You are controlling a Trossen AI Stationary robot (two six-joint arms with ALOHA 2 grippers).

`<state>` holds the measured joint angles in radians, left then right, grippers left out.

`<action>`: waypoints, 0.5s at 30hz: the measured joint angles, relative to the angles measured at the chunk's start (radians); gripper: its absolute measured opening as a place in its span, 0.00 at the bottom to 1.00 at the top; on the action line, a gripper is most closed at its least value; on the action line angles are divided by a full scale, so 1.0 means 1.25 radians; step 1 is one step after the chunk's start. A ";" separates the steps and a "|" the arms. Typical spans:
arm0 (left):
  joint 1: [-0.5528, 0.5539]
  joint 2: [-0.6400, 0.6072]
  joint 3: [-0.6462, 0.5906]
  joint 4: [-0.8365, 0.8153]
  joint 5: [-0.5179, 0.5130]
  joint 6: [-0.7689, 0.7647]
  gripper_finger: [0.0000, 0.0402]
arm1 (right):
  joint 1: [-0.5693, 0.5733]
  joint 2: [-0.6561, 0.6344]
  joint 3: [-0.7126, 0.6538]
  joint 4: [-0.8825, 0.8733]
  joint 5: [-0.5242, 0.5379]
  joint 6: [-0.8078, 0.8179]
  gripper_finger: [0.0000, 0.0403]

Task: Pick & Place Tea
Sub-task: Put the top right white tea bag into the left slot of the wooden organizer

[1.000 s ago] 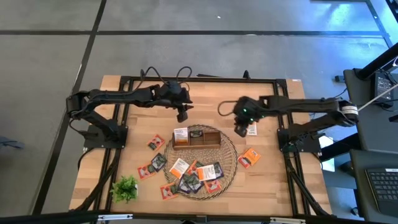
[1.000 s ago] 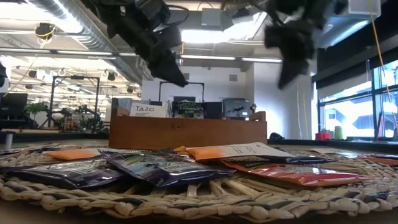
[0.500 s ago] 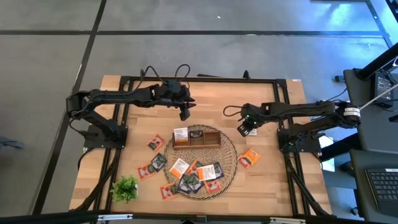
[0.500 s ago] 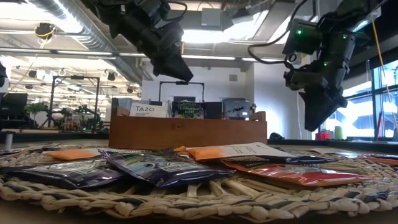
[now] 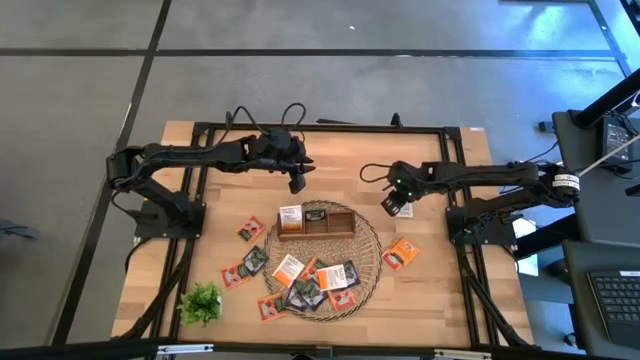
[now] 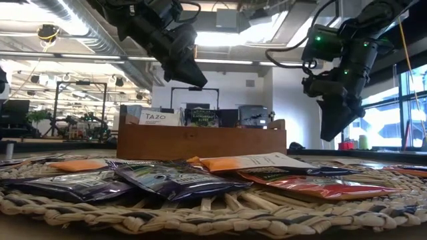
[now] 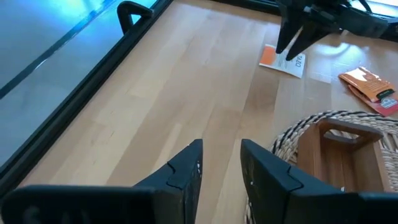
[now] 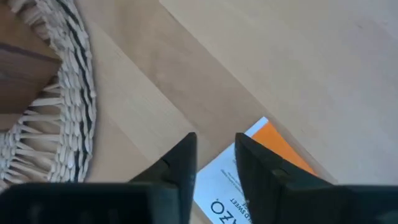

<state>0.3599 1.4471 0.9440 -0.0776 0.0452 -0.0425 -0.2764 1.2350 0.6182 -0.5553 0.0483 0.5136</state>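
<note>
Several tea sachets (image 5: 310,285) lie on the round wicker mat (image 5: 372,243), and others are scattered on the table around it. A wooden tray (image 5: 318,221) on the mat's far part holds an orange-and-white sachet (image 5: 290,216) standing in its left compartment. A white-and-orange sachet (image 8: 277,152) lies flat on the bare table to the right of the mat. My right gripper (image 8: 216,140) hangs just over it, pointing steeply down, open by a narrow gap. My left gripper (image 7: 221,146) hovers beyond the tray's far side, open, with nothing between its fingers.
A small green plant sprig (image 5: 202,300) lies at the near left. An orange sachet (image 5: 400,253) sits near the mat's right rim. Black frame rails (image 5: 200,180) run along the table's sides. Bare wood lies between the two grippers at the far side.
My right gripper has come down and a little toward the table's right edge, ending low over the white-and-orange sachet, which has stayed flat on the table.
</note>
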 joint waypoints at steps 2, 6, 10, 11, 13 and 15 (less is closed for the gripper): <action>0.000 0.000 0.000 0.000 0.000 0.000 0.26 | -0.005 0.000 0.000 -0.007 0.010 -0.003 0.35; 0.000 0.000 0.000 0.000 -0.002 0.002 0.27 | -0.008 0.000 0.000 -0.008 0.024 -0.102 0.50; 0.000 0.000 0.000 0.000 -0.002 0.002 0.27 | 0.011 0.000 0.000 -0.020 0.024 -0.254 0.60; 0.000 0.000 0.000 0.000 -0.003 0.002 0.26 | 0.016 0.000 0.000 -0.032 0.026 -0.289 0.61; 0.000 0.000 0.000 0.000 -0.008 0.003 0.26 | 0.019 0.000 0.000 -0.050 0.032 -0.314 0.61; 0.000 0.000 0.000 0.000 -0.018 0.003 0.26 | 0.018 0.002 0.000 -0.079 0.034 -0.310 0.61</action>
<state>0.3599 1.4471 0.9440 -0.0776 0.0221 -0.0391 -0.2544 1.2369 0.6182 -0.6540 0.0914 0.1257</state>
